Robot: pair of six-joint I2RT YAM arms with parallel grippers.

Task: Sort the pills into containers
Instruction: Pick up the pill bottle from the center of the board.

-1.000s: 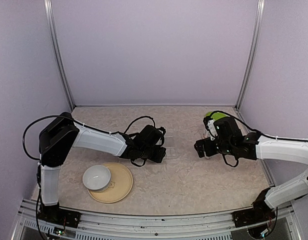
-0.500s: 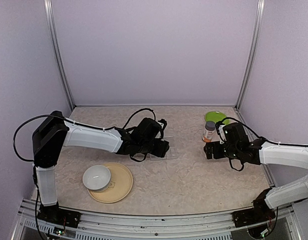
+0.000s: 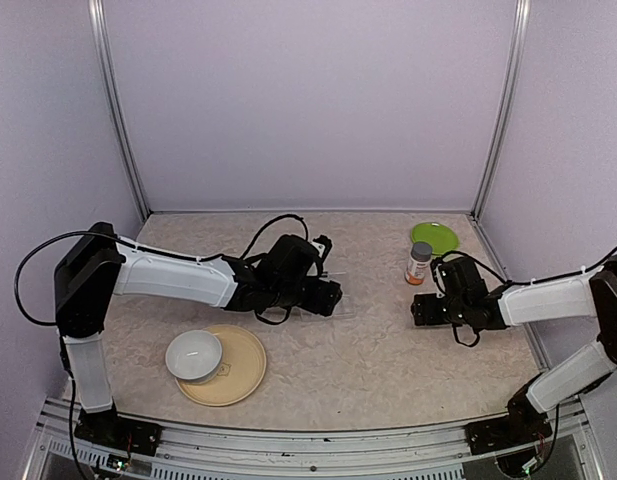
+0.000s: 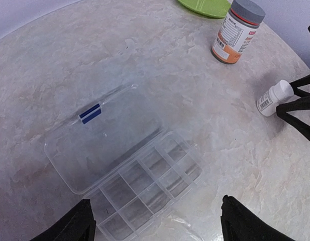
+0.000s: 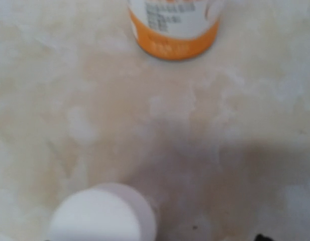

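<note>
Near edge: tan plate (image 3: 250, 370) at 7 o'clock on the table (image 3: 368, 360), white bowl (image 3: 194, 355) sitting on its left part. Bare tabletop from 6 round to 4 o'clock, the widest free lane. Left arm (image 3: 178, 278) rises from its base, folds at the elbow by the left wall and runs low and long toward table centre. Left gripper (image 4: 155, 201) hangs over the pill box (image 4: 191, 161), fingers spread wide, one each side of the compartment tray, nothing pinched; I see a gap to the box on both sides. The box sits mid-table, open, with its lid (image 4: 104, 145) laid flat at 10 o'clock of the tray and a blue latch on its outer edge. Can't pick out the pills in any view. Right arm (image 3: 548, 298) comes in low from the right wall, forearm near level, wrist pointing at 9 o'clock. Right gripper (image 3: 416, 308) is at 3 o'clock of the box, well apart from it, jaws parted around the cap end of a small white bottle (image 4: 272, 99); contact can't be told. Just beyond at 12 o'clock stands the orange-labelled bottle (image 3: 418, 263), upright, grey cap on. Farthest, a green plate (image 3: 434, 237) near the back-right corner post, little room there.
</note>
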